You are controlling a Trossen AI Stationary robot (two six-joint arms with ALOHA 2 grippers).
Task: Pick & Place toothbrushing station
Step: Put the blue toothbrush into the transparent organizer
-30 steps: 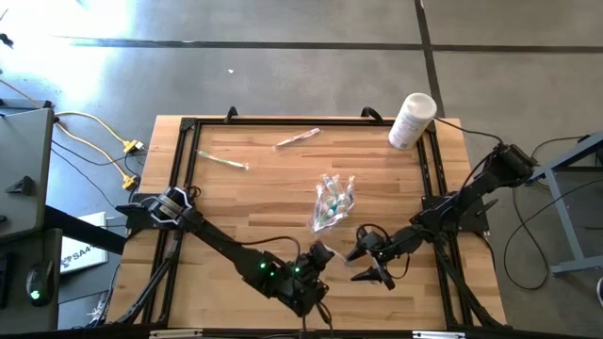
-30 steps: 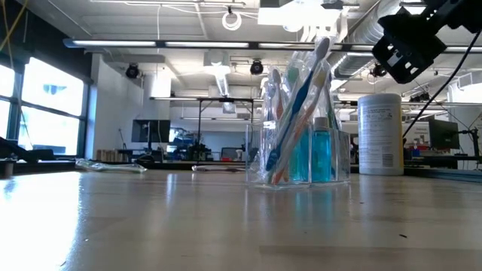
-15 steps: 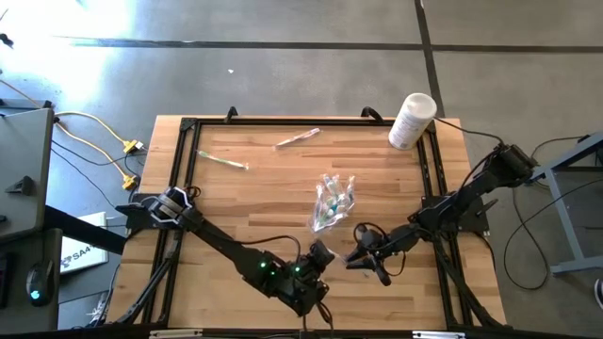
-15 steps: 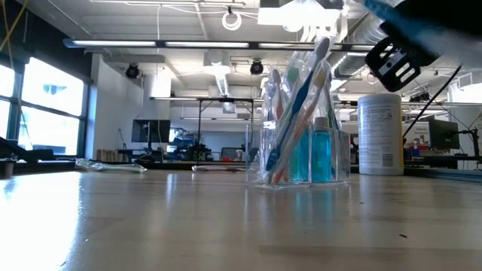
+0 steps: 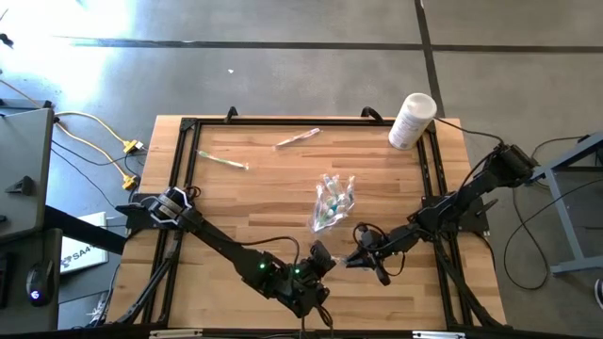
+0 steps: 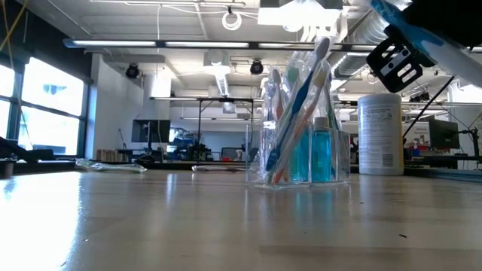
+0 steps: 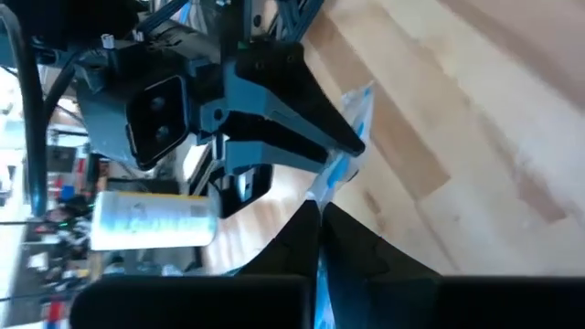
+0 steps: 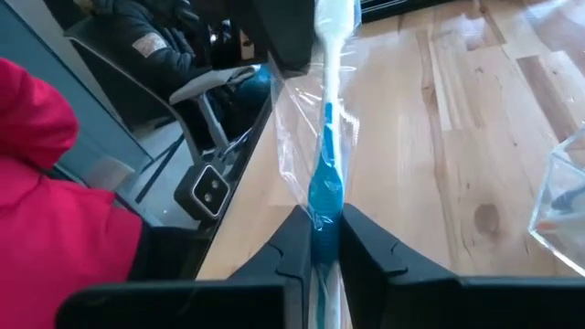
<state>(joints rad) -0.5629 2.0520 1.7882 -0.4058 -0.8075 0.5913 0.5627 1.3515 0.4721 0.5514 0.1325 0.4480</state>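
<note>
Low centre of the overhead frame, the right pincer [image 5: 363,256] had closed in since a second earlier and pinched the wrapped blue toothbrush [image 8: 326,178] also gripped by the left pincer [image 5: 322,264] above the desk [image 5: 273,188]; handover looked underway

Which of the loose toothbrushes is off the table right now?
The blue wrapped toothbrush, pinched between the right gripper and left gripper near the front edge. The other two lie flat at the far side.
</note>
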